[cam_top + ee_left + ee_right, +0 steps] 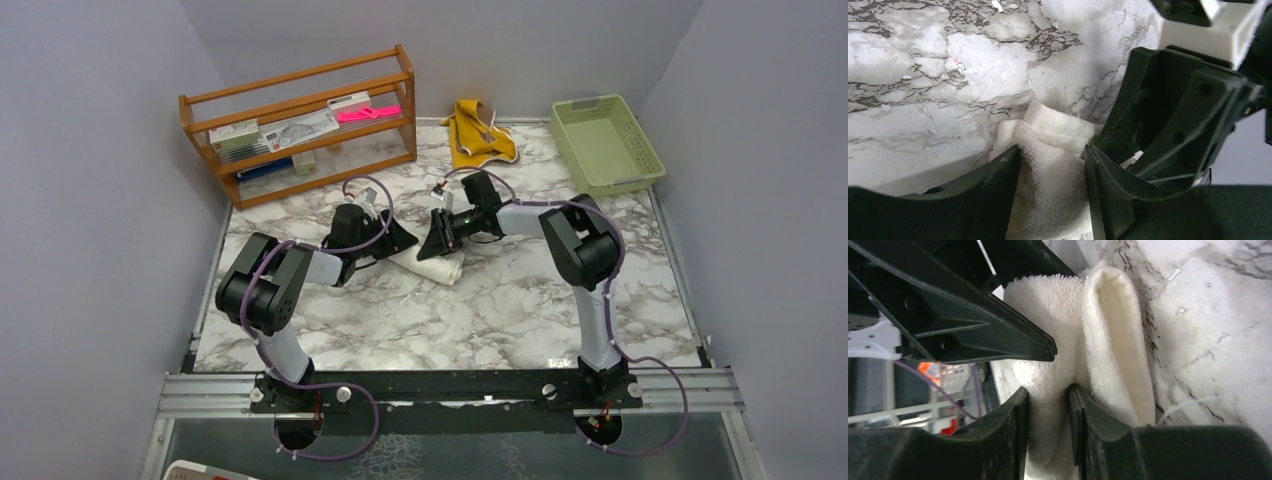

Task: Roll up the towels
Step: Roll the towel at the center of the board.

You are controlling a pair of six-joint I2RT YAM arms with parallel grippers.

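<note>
Cream-white towel (1108, 340) sat between the open fingers of both my grippers: my right gripper (1048, 390) was opening around a thin fold of it, and my left gripper (1050, 150) was still closing on a thicker bunch. It lay partly rolled on the marble table (480, 310) between my two wrists. I judged it soft, light and floppy, apt to spring loose, so best held at the roll's ends. Beyond, the mustard-yellow towel (478, 135) lay crumpled by the back wall, near the green basket (607, 140).
</note>
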